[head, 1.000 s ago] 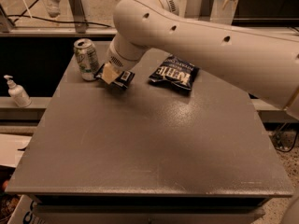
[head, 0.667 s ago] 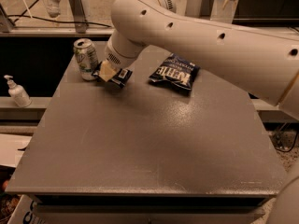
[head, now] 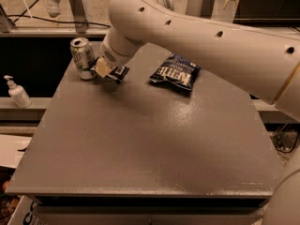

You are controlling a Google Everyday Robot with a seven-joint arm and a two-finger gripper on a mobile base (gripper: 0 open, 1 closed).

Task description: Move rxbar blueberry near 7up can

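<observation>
Lately gripper [head: 106, 71] edged toward 7up can [head: 83, 57]; fingers [head: 100, 68] pinched rxbar blueberry [head: 119, 73]. Can stood just beside fingertips. Judged: bar near enough, release under way.

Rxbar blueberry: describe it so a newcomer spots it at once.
Start at the grey table, go to its far-left corner where the 7up can stands. Just right of the can, at the arm's tool, is the rxbar blueberry: small, flat and dark navy, unlike the bigger crinkled Kettle chip bag farther right.
</observation>
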